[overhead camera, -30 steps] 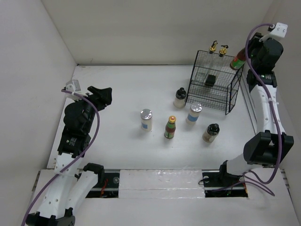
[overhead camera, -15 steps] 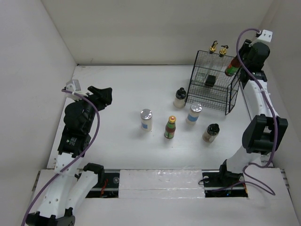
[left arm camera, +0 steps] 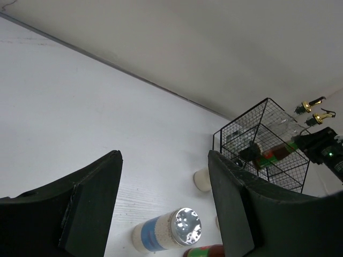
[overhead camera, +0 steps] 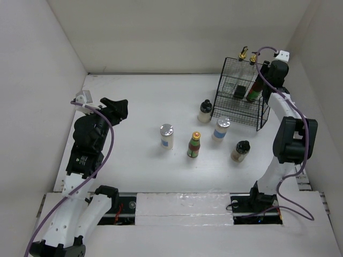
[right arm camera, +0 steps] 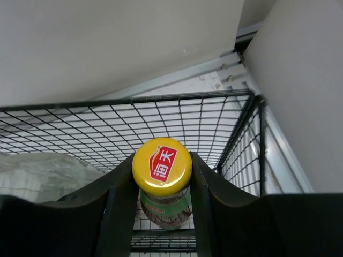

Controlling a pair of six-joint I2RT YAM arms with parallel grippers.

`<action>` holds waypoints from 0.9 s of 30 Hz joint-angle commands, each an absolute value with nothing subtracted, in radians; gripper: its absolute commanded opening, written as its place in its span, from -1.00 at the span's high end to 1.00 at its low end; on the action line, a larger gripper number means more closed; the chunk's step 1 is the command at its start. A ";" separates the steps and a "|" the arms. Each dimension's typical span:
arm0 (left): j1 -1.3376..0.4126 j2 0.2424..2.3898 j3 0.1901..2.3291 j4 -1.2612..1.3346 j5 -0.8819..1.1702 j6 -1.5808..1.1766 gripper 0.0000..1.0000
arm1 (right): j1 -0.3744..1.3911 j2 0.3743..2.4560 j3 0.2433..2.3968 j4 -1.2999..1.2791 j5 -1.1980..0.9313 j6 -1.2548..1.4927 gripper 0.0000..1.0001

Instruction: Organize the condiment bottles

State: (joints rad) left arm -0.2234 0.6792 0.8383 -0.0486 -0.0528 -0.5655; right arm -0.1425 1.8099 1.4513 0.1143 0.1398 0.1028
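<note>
My right gripper [overhead camera: 259, 81] is shut on a yellow-capped red/green-labelled bottle [right arm camera: 162, 167] and holds it inside the black wire basket [overhead camera: 231, 105] at its right side. Two gold-spouted clear bottles [overhead camera: 244, 53] and a black-lidded jar [overhead camera: 239, 91] stand in the basket. On the table stand a black-lidded jar [overhead camera: 204, 110], two silver-lidded jars [overhead camera: 166, 135] [overhead camera: 222, 128], an orange-capped bottle [overhead camera: 194, 144] and a black-lidded jar [overhead camera: 240, 150]. My left gripper [overhead camera: 115, 108] is open and empty, far left of the bottles; the left wrist view shows a silver-lidded jar [left arm camera: 166, 231] below it.
White walls enclose the table on the left, back and right. The basket [right arm camera: 177, 115] stands close to the back right corner. The right arm reaches along the right wall.
My right gripper has moved left and down, carrying the yellow-capped bottle from above the basket's right edge into the basket. The left arm has not moved.
</note>
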 commanded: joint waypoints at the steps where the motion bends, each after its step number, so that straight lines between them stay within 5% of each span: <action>1: -0.227 0.678 0.864 -0.006 -0.051 -0.552 -0.22 | -0.132 1.816 1.463 0.267 0.146 0.135 0.69; 6: -0.227 0.678 0.864 -0.006 -0.051 -0.552 -0.22 | -0.110 1.825 1.454 0.267 0.156 0.135 0.51; 12: -0.227 0.678 0.864 -0.006 -0.051 -0.552 -0.22 | -0.101 1.766 1.436 0.267 0.176 0.144 -0.25; 17: -0.227 0.687 0.864 -0.006 -0.051 -0.552 -0.22 | -0.080 1.629 1.393 0.267 0.209 0.123 -0.54; 22: -0.227 0.687 0.864 -0.006 -0.041 -0.552 -0.22 | 0.021 1.449 1.223 0.294 0.196 0.123 -0.54; 25: -0.227 0.696 0.864 -0.006 -0.041 -0.552 -0.22 | 0.140 1.376 1.109 0.348 0.149 0.139 -0.07; 26: -0.227 0.696 0.864 -0.006 -0.041 -0.552 -0.22 | 0.175 1.336 1.024 0.385 0.121 0.140 0.48; 27: -0.227 0.696 0.864 -0.006 -0.032 -0.552 -0.22 | 0.210 1.319 0.987 0.409 0.068 0.150 0.66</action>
